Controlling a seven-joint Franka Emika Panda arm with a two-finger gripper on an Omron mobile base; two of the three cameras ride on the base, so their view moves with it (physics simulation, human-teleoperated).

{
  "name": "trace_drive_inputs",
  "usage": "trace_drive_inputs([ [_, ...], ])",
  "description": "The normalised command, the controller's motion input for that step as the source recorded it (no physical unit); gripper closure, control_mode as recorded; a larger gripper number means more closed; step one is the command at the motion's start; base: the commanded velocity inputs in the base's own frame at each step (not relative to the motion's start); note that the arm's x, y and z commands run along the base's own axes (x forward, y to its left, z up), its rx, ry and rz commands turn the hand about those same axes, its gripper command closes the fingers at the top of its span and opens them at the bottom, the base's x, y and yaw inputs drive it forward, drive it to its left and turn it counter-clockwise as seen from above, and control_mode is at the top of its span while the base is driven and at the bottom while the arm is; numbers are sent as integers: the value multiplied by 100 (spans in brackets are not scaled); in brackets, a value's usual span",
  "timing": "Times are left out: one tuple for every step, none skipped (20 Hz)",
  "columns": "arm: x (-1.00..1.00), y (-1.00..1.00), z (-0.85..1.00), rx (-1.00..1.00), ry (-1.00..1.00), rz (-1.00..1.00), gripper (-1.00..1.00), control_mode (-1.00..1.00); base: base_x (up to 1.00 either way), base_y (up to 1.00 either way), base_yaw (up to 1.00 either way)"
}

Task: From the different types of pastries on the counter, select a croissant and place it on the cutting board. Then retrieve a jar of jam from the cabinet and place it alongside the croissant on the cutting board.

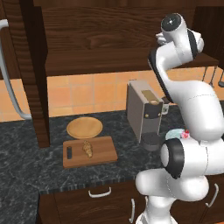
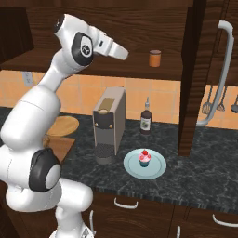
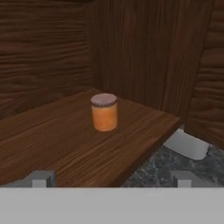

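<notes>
The croissant [image 1: 88,148] lies on the wooden cutting board [image 1: 101,151] on the dark counter. An orange jam jar [image 2: 155,58] with a brownish lid stands upright on the open cabinet's wooden shelf [image 2: 135,70]. In the hand view the jam jar [image 3: 104,112] is straight ahead, near the right end of the shelf [image 3: 65,144]. My gripper [image 2: 123,54] is raised to shelf height, left of the jar and apart from it. The gripper [image 3: 113,179] is open, its fingertips [image 3: 41,178] spread wide with nothing between them.
A coffee machine [image 2: 109,123] stands under the shelf, with a dark bottle [image 2: 146,118] to its right. A cupcake [image 2: 145,158] sits on a pale plate [image 2: 158,168]. A round wooden plate [image 1: 84,127] lies behind the board. The open cabinet door with its grey handle [image 2: 223,69] hangs at the right.
</notes>
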Motion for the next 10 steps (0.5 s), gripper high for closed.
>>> trace_drive_inputs([
  [41,-40,-3,0,0,0,-100,-100,0,0,0],
  [49,-39,0,0,5,0,-100,-100,0,0,0],
  [61,-35,6,6,15,0,-100,-100,0,0,0],
  [77,-30,33,9,22,-1,-100,-100,0,0,0],
  [86,-26,56,6,26,-1,-100,-100,0,0,0],
  [81,-19,71,7,30,-3,-100,-100,0,0,0],
  [76,-19,68,8,31,-4,-100,-100,0,0,0],
  [54,-13,58,9,31,-3,-100,-100,0,0,0],
  [29,-13,50,9,28,-3,-100,-100,0,0,0],
  [26,-17,43,7,24,-1,-100,-100,0,0,0],
])
